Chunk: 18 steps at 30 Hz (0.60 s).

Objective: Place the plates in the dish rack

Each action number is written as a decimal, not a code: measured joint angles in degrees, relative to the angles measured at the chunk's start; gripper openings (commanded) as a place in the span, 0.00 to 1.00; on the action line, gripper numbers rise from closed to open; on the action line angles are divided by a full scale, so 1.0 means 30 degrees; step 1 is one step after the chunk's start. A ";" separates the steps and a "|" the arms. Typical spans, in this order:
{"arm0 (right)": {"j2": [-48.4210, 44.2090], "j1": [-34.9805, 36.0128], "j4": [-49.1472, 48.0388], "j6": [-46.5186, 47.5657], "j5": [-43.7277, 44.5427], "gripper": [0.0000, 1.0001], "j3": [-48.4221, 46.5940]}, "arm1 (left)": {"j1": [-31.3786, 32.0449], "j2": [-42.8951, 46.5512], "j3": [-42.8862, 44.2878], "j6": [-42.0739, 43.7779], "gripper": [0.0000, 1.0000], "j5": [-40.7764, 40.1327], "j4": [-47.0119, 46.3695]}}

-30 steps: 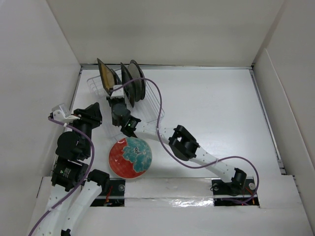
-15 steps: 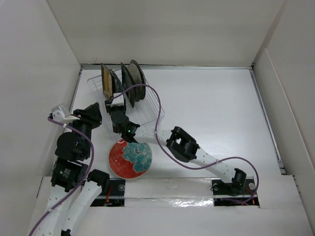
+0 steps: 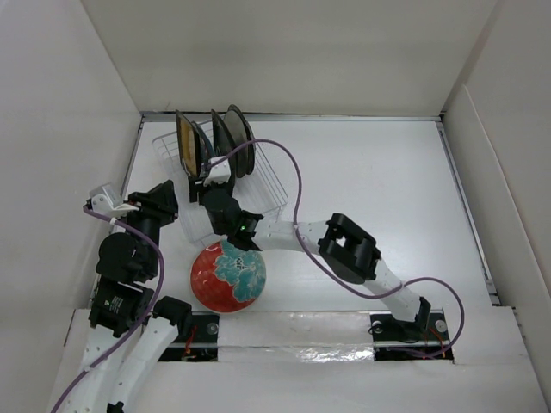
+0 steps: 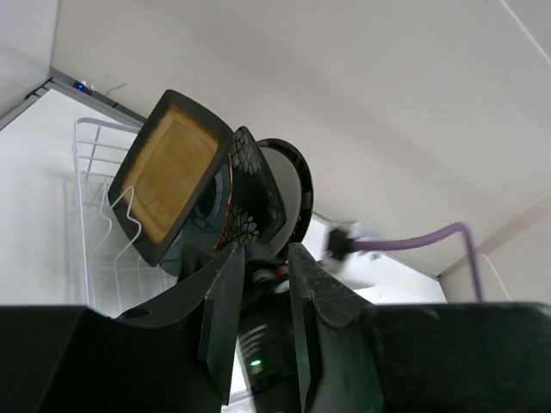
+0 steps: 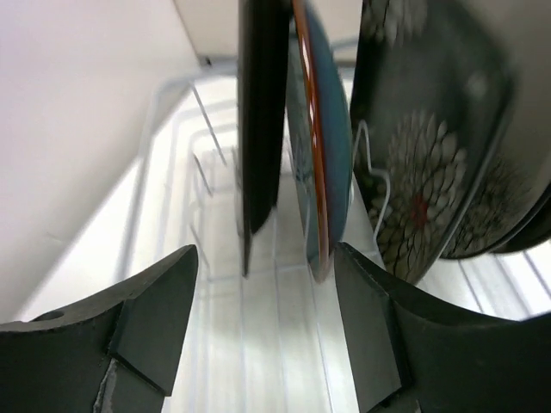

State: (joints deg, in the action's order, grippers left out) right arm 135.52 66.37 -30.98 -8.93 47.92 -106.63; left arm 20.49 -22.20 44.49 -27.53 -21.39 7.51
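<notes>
The clear wire dish rack stands at the back left. Several plates stand on edge in it: a square black-gold plate, a teal plate with a red rim, a square dark floral plate and a round dark-rimmed cream plate. My right gripper is open just in front of the black-gold plate, touching nothing. A red plate with teal flowers lies flat on the table near the arms. My left gripper hovers at the left, slightly open and empty, pointing at the rack.
White walls close in the table on the left and the right. The right arm's purple cable loops over the rack's right side. The right arm's forearm passes just above the red plate.
My right gripper has opened and let go of the black-gold plate, which went from tilted to upright in the rack. The right elbow swung to the right. The left arm stayed still.
</notes>
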 measured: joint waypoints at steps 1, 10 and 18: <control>-0.0605 -0.0022 0.0051 -0.0117 -0.0146 0.70 0.0204 | 0.0000 0.0000 -0.0036 0.0000 0.24 0.0015 -0.0007; -0.2280 -0.1435 0.5355 -0.0816 -0.3701 0.00 -0.3708 | 0.0000 0.0175 -0.0197 0.0000 0.24 -0.0015 0.0000; 0.0022 -0.4051 1.0870 -0.1268 -0.7045 0.47 -1.2189 | 0.0000 0.0226 -0.0204 0.0000 0.24 -0.0015 0.0000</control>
State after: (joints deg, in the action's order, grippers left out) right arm 135.59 54.22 1.63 -12.73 26.79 -143.20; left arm 20.49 -21.52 43.88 -27.53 -21.43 7.51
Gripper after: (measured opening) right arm 0.434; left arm 0.243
